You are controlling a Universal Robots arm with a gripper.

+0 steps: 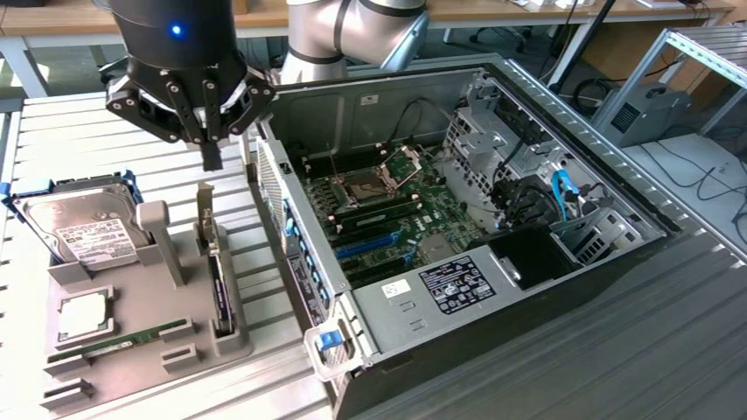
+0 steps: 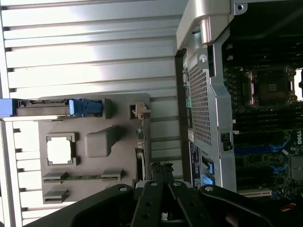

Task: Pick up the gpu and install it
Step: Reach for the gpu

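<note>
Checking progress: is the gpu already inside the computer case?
No, the gpu stands on edge in the gray holder, outside the case.

Slatted metal table (image 1: 70,140): grey parts holder (image 1: 140,297) and open computer case (image 1: 408,317) directly on it, side by side.

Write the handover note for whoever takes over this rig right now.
Gripper: fingers shut and holding nothing. It hangs over the grey holder, near the bracket end of the graphics card, and is not touching it.
Graphics card: stands on edge in its slot in the holder, beside the open computer case.
Done: nothing that shows; the card is not grasped.
Left: the whole job. The card must be grasped, lifted out and seated on the motherboard inside the case.
</note>
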